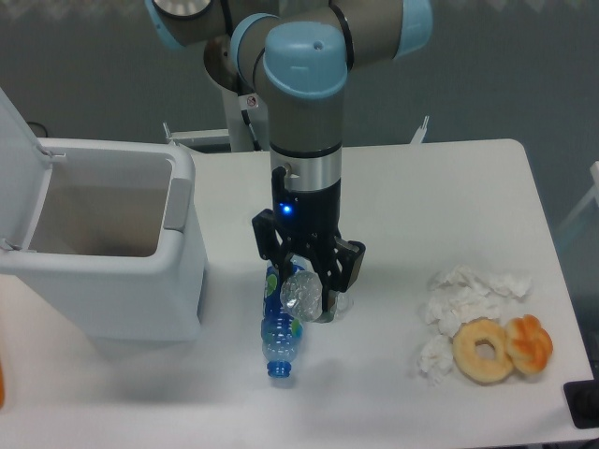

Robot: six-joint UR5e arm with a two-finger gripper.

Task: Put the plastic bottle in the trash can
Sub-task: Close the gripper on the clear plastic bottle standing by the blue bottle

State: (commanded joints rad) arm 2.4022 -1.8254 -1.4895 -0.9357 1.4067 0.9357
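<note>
The small clear crinkled plastic bottle (305, 296) sits between the fingers of my gripper (310, 281), which points down at a slant at the middle of the table and is closed on it. The bottle's lower part is partly hidden by the fingers. I cannot tell whether the bottle is touching the table or is above it. The trash can (140, 290), a large white bin, stands to the left with its lid swung open and its inside showing. Its near wall is a short way left of the gripper.
A clear bottle with a blue label and blue cap (279, 332) lies on the table just below and left of the gripper. Crumpled white tissue (468, 295) and two doughnuts (484, 351) (530, 344) lie at the right. A black object (582, 404) is at the right corner.
</note>
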